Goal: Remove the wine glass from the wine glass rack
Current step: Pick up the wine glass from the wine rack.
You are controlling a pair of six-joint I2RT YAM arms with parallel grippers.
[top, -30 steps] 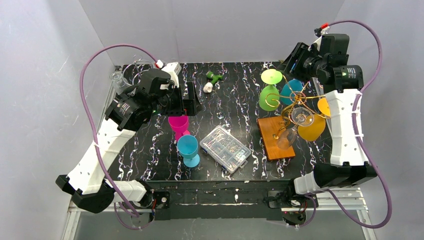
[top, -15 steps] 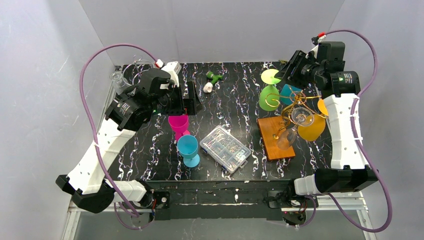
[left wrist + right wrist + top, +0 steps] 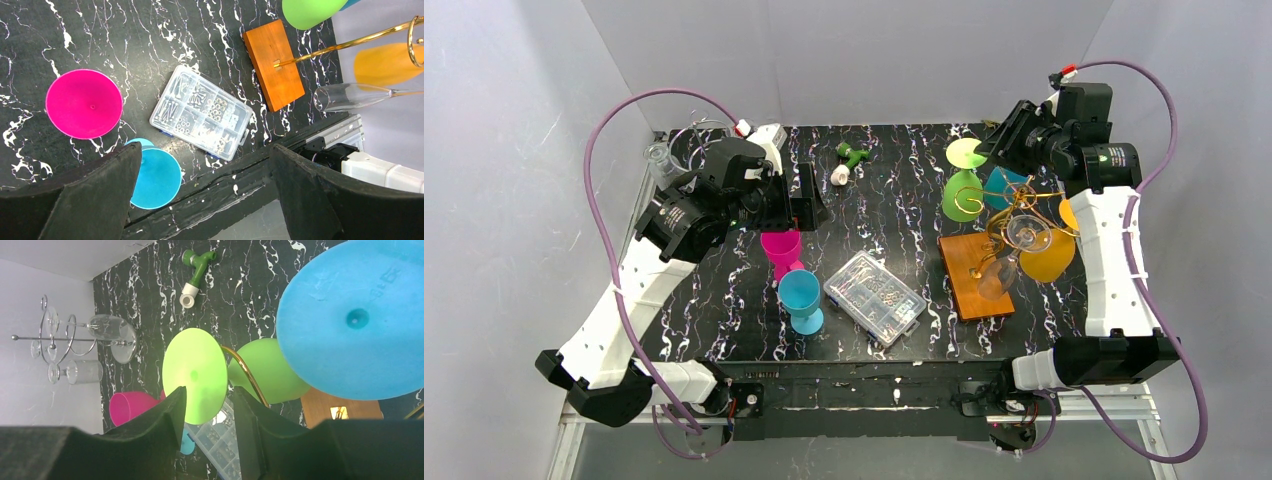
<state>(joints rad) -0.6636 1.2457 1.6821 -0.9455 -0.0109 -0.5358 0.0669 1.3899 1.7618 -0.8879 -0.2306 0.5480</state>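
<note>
Near edge: clear compartment box [image 3: 874, 297] on tabletop [image 3: 914, 215], btwn blue cup [image 3: 800, 292] and wooden base [image 3: 972, 275]. Not part of the job.
L jaws: left gripper [image 3: 205, 160] spread wide, empty, hanging over pink cup [image 3: 84, 103]. Well apart from rack.
Rack: wine glass rack [image 3: 1016, 205] stands on the base, right side of tabletop. Gold wire arms carry green, blue, orange + clear glasses.
Target (judged): green wine glass [image 3: 960, 192] on the rack's far-left arm, since R jaws point at it.
Axis: runs approx near-to-far. Bowl is at the near end, foot disc [image 3: 195, 365] at the far end, facing R wrist cam almost flat-on.
R jaws: right gripper [image 3: 207, 395] parted only a little, nothing held. Foot disc sits just beyond the tips, lined up w/ the gap. Touching or not: can't tell.
Neighbour: blue glass [image 3: 360, 320] just beside the green one, to the cam's right. Risk of a bump.
Nearer arm: R, by far.
Next move (judged): probably needs the jaws no wider, though the disc looks broader than the gap. Keep closing on foot/stem and slide the glass out along the wire arm.
</note>
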